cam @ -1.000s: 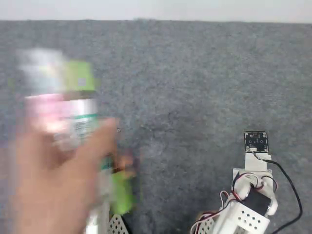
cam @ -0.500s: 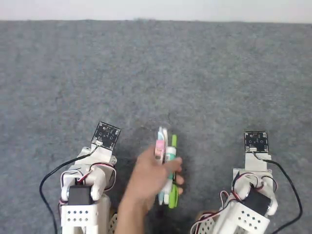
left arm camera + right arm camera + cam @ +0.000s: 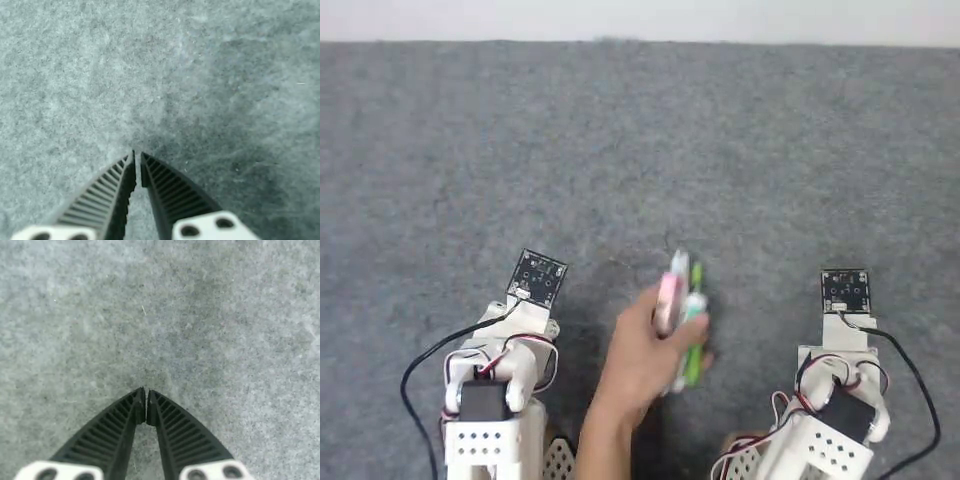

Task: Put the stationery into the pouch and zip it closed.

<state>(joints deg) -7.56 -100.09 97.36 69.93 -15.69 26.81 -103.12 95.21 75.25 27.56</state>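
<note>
A person's hand (image 3: 638, 362) holds a bundle of stationery (image 3: 682, 312), pink, white and green pens, over the grey mat between the two arms. The left arm (image 3: 498, 380) rests folded at the near left, the right arm (image 3: 838, 390) at the near right. My left gripper (image 3: 137, 157) is shut over bare mat with nothing between its black ribbed fingers (image 3: 107, 192). My right gripper (image 3: 145, 392) is also shut and holds nothing above the mat.
The grey felt mat (image 3: 640, 150) covers the whole table up to a pale wall strip (image 3: 640, 20) at the far edge. Cables (image 3: 420, 370) loop beside both arm bases.
The hand with the stationery swept from the near left to the middle, then shifted slightly right and farther out. Neither arm has moved.
</note>
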